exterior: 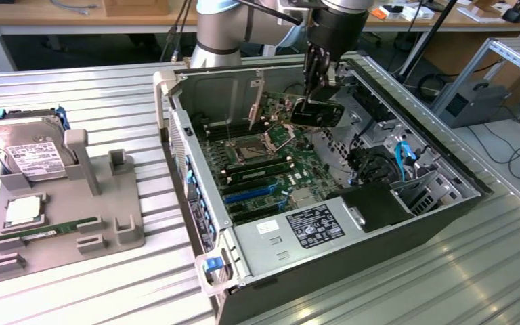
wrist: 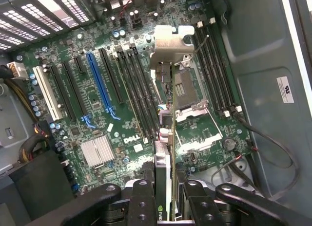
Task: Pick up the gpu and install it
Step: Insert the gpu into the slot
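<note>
My gripper (exterior: 321, 87) reaches down into the open computer case (exterior: 422, 203) and is shut on the gpu (exterior: 313, 112), a black and green card hanging tilted above the motherboard (exterior: 269, 162). In the wrist view the gpu (wrist: 162, 162) runs edge-on out from between my fingers (wrist: 141, 201), its silvery bracket (wrist: 173, 41) at the far end. It hovers over the CPU socket (wrist: 187, 84) and the black memory slots (wrist: 139, 94). The blue expansion slot (wrist: 100, 82) lies off to one side, apart from the card.
A grey parts holder (exterior: 106, 196) on the slatted table at the exterior view's left carries a hard drive (exterior: 30, 152), a silver chip (exterior: 25, 210) and a green RAM stick (exterior: 48, 232). Case walls, drive cage (exterior: 418, 193) and cables (exterior: 403, 159) surround the motherboard.
</note>
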Robot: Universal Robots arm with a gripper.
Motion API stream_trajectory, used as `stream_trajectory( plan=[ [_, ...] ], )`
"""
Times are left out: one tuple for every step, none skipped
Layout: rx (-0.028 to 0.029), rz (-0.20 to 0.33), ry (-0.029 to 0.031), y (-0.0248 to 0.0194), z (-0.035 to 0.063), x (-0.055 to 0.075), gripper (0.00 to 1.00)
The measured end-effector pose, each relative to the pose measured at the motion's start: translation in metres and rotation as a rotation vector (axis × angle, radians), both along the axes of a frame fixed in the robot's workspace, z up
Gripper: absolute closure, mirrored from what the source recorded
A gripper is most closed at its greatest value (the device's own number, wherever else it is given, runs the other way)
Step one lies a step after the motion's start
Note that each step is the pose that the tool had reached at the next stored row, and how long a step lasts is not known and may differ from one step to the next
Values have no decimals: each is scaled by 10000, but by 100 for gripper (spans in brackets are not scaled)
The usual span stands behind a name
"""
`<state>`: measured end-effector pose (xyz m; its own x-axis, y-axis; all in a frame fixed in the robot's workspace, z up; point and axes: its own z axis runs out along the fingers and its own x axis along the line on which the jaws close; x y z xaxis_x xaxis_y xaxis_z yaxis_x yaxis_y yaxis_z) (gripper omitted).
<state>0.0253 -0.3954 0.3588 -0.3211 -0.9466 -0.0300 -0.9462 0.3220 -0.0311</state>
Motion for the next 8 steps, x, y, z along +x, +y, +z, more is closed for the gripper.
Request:
stream_trajectory(
  plan=[
    [0, 56, 0, 0, 0, 0, 73],
    [1, 95, 0, 0, 0, 0, 73],
    [1, 122, 0, 0, 0, 0, 73],
    [0, 172, 0, 0, 0, 0, 73],
    [1, 201, 0, 0, 0, 0, 73],
    [1, 226, 0, 0, 0, 0, 73],
    [0, 288, 0, 0, 0, 0, 73],
    [1, 345, 0, 0, 0, 0, 73]
  ],
)
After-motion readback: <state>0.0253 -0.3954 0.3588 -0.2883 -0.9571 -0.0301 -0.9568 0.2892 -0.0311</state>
